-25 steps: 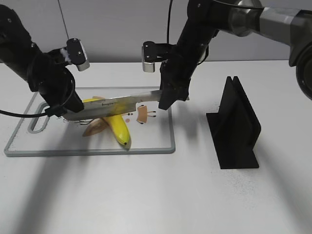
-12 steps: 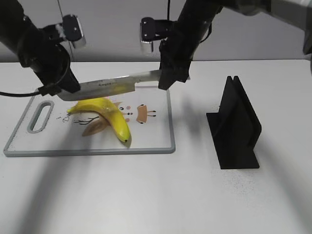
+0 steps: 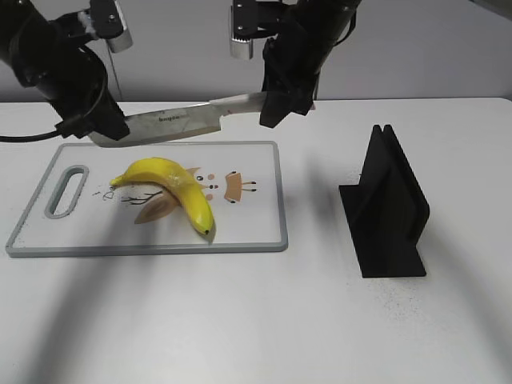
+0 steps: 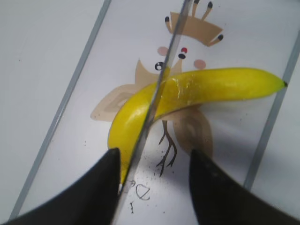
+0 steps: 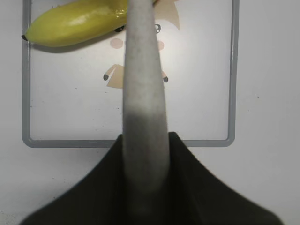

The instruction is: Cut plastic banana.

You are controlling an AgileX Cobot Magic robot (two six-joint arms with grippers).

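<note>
A whole yellow plastic banana (image 3: 180, 188) lies on the white cutting board (image 3: 264, 240), curved across a printed animal figure. My right gripper (image 3: 276, 108) is shut on the handle of a kitchen knife (image 3: 176, 122) and holds it level in the air above the board's far edge. My left gripper (image 3: 108, 132) is at the blade's tip, jaws apart, with the blade against one finger. In the left wrist view the blade (image 4: 159, 84) crosses over the banana (image 4: 211, 86) between the open fingers (image 4: 154, 187). In the right wrist view the handle (image 5: 143, 93) runs out of the jaws (image 5: 145, 154) above the board (image 5: 126, 140) and banana (image 5: 75, 21).
A black slotted knife stand (image 3: 388, 208) stands on the white table to the right of the board. The board has a handle slot (image 3: 64, 192) at its left end.
Both arms have risen almost straight up, carrying the knife from resting across the banana to well above the board's far edge. The banana has stayed in place, uncut.
</note>
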